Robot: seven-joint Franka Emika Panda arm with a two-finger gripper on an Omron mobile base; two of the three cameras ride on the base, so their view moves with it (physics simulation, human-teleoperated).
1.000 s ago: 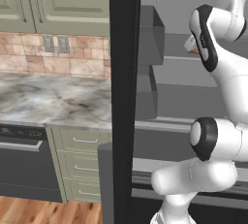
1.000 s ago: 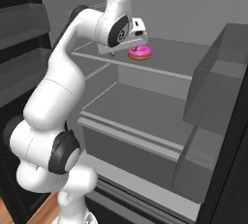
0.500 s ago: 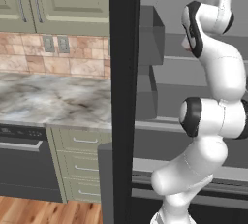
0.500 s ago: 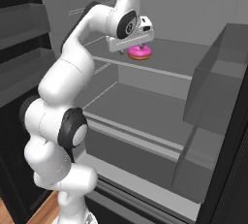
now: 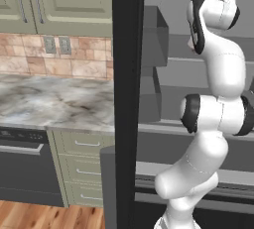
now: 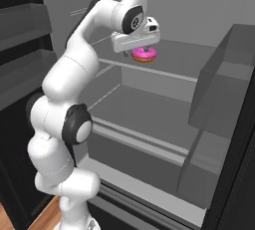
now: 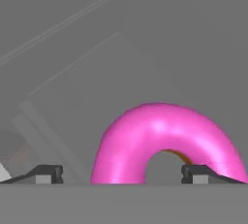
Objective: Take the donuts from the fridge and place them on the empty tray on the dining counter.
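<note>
Hovering: the gripper (image 7: 122, 173) hangs just over the pink donut (image 7: 164, 143), its jaws spread wide and grasping nothing.
Fingertips: in the hand view the two dark fingertips (image 7: 46, 173) stand far apart; one is out on bare grey shelf, the other sits over the ring's hole by its inner edge.
Pink donut: it lies flat on an upper shelf (image 6: 172, 59) inside the fridge (image 6: 209, 15), a tan underside showing under the frosting in the right base view (image 6: 145, 54).
Contact: whether either fingertip touches the frosting I cannot tell; the ring is not enclosed between them.
Donut's hole: a sliver of orange shows through the hole of the pink ring in the hand view; what it belongs to I cannot tell.
Arm: in the right base view the white arm (image 6: 64, 99) rises from the lower left, bends over the shelf edge and points the hand downward above the donut.
Fridge interior: grey walls, a lower shelf (image 6: 149, 119) beneath the donut's shelf, and translucent door bins (image 6: 219, 99) on the right.
Door: in the left base view the black edge of the open fridge door (image 5: 128, 99) stands upright between the arm (image 5: 213, 124) and the kitchen wall.
Beyond the door: a marble counter (image 5: 54, 104) on sage-green cabinets (image 5: 82, 166), a tiled backsplash (image 5: 54, 57), green upper cabinets (image 5: 59, 0) and a wooden floor (image 5: 44, 215).
</note>
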